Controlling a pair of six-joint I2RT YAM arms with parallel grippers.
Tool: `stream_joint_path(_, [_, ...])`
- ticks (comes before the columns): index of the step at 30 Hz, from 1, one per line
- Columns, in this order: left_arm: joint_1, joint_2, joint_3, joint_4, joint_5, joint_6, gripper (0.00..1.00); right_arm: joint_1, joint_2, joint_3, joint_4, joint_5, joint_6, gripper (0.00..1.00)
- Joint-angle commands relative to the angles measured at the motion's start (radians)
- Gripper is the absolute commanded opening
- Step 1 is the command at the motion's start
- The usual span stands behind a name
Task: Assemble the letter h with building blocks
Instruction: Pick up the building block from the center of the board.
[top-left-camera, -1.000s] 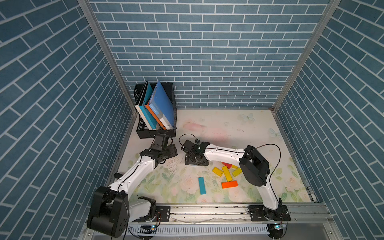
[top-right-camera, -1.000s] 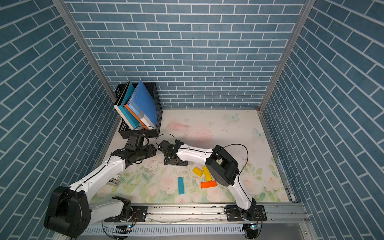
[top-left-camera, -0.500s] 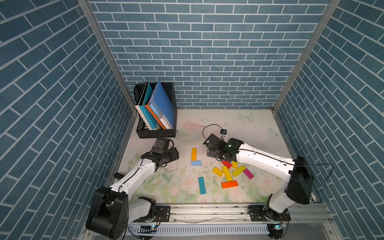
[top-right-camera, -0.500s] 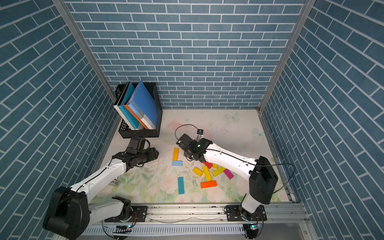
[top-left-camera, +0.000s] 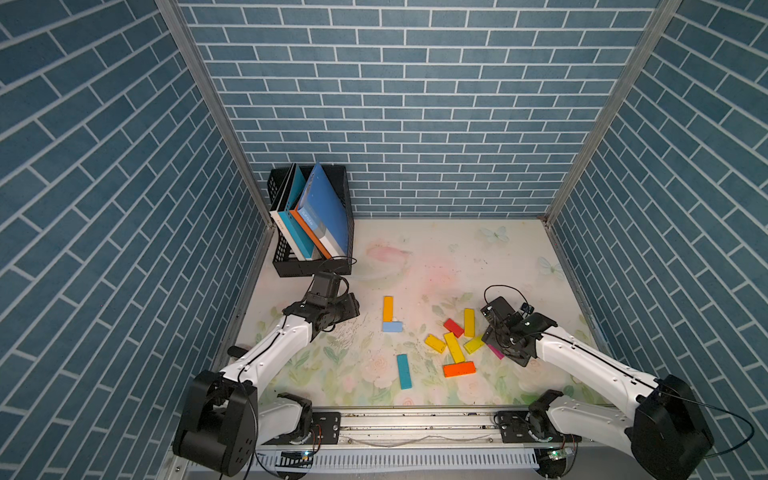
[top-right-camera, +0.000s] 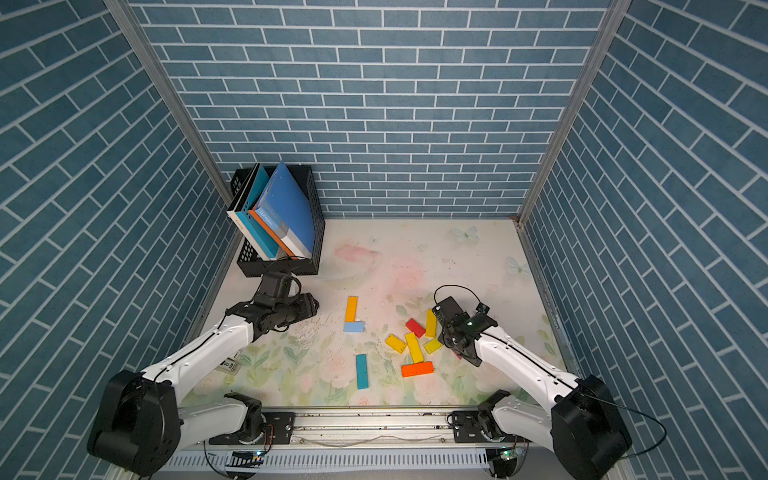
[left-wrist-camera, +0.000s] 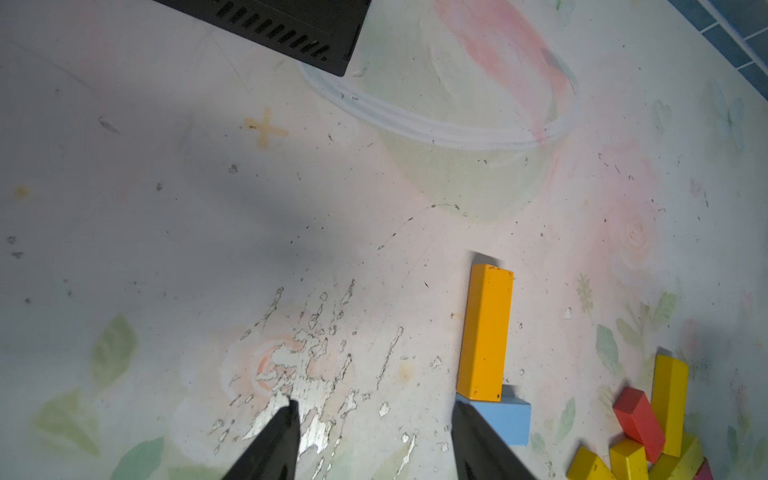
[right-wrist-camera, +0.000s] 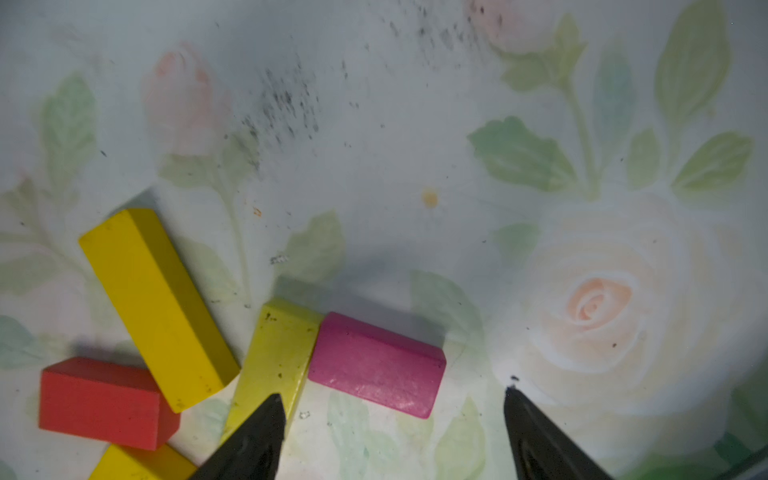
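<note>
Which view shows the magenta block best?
Right wrist: the magenta block lies whole and close. In both top views the right arm hides all but a sliver; left wrist catches only a corner.

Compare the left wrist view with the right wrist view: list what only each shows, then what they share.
Left wrist only: the long orange block butted against the light blue block, a corner of the black basket, and the open left gripper. Right wrist only: the open right gripper and the magenta block in full, touching the lime-yellow block. Both: the red block and the long yellow block against it, on the floral mat.
</note>
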Motion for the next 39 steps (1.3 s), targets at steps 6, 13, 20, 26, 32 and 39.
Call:
stream_joint_path(6, [-0.005, 0.013, 0.024, -0.003, -0.002, 0.011, 0.63, -0.012, 0.078, -0.029, 0.089, -0.077, 0.01, 0.87])
stream_joint_path(13, [-0.005, 0.022, 0.023, -0.003, -0.003, 0.017, 0.64, -0.086, 0.113, -0.059, 0.143, -0.094, -0.03, 0.86])
stream_joint_path(20, [-0.005, 0.03, 0.032, -0.003, 0.0, 0.018, 0.63, -0.118, 0.103, -0.043, 0.113, -0.089, -0.047, 0.85])
stream_joint_path(26, [-0.004, 0.028, 0.036, -0.002, 0.004, 0.014, 0.63, -0.061, 0.033, -0.004, 0.008, -0.063, -0.015, 0.89])
stream_joint_path(32, [-0.005, 0.03, 0.04, -0.001, 0.004, 0.013, 0.63, 0.051, 0.052, 0.014, -0.041, -0.071, 0.045, 0.92])
stream_joint_path(39, [-0.005, 0.033, 0.035, -0.005, 0.0, 0.017, 0.63, 0.054, 0.091, -0.024, 0.018, -0.118, 0.027, 0.86])
